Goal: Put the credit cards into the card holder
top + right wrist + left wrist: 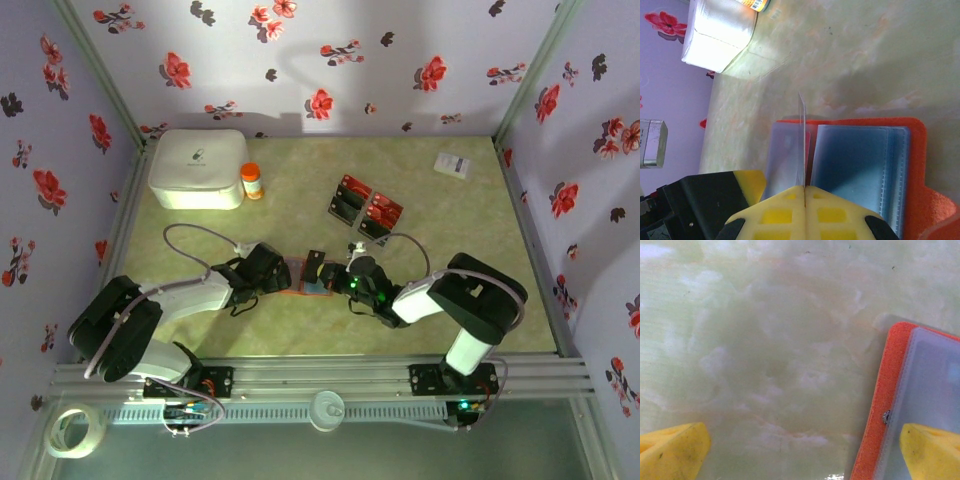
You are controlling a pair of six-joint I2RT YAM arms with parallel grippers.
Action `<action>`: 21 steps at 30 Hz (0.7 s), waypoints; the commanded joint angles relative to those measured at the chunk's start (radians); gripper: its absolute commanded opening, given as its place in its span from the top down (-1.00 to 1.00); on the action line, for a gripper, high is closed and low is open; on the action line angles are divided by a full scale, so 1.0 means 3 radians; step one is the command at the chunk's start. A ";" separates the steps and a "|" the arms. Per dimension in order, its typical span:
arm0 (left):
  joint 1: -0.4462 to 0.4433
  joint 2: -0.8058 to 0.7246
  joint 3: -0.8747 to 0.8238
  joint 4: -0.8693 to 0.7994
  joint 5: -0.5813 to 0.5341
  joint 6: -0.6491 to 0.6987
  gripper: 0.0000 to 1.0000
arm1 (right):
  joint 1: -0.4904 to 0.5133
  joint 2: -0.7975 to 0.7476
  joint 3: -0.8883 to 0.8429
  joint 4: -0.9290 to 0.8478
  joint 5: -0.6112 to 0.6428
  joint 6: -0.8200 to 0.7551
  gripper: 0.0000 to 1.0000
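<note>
Tape roll (75,430) nearest, in front of the rail by the left arm's base. Left hand (800,455) spread wide, low over the table (765,365). One yellow finger (932,450) sits over the clear sleeve of the holder (880,405), the other over bare table. Touching or hovering: can't tell.

Right hand (804,190) pressed together, pinching one card (802,135) by its near end. Seen edge-on from the wrist: lying nearly flat, long axis running front to back, above the left sleeve next to the fold. Contact with the sleeve unclear, colour black.

Holder open flat mid-table between both hands, bluish sleeves up, orange cover showing round the edges. Long axis roughly left-right across the table. Largely hidden under the hands from above, cut off at the frame edge in the left wrist view.

Further back, right of centre: loose cards (365,205), flat, red and black, in two overlapping clumps set diagonally to the table edges. At least four, exact count unclear.

Far left: one orange bottle (251,181), upright, just beside one white box (197,168). Far right corner: one white slip (453,164).
</note>
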 commanded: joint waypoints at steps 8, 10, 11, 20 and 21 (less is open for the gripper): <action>0.0021 0.0050 -0.0186 -0.0483 -0.0122 -0.0110 -0.99 | 0.0062 0.0111 -0.0054 0.0161 0.0094 0.0079 1.00; 0.0011 0.0051 -0.0186 -0.0483 -0.0122 -0.0113 -1.00 | 0.0066 0.0136 -0.0046 0.0181 0.0084 0.0089 1.00; 0.0013 0.0052 -0.0186 -0.0486 -0.0121 -0.0118 -0.99 | 0.0067 0.0144 -0.0044 0.0190 0.0080 0.0093 1.00; 0.0009 0.0065 -0.0191 -0.0471 -0.0124 -0.0120 -0.99 | 0.0078 0.0213 -0.0031 0.0246 0.0063 0.0134 1.00; 0.0009 0.0063 -0.0195 -0.0469 -0.0122 -0.0119 -1.00 | 0.0087 0.0217 -0.0033 0.0246 0.0058 0.0143 1.00</action>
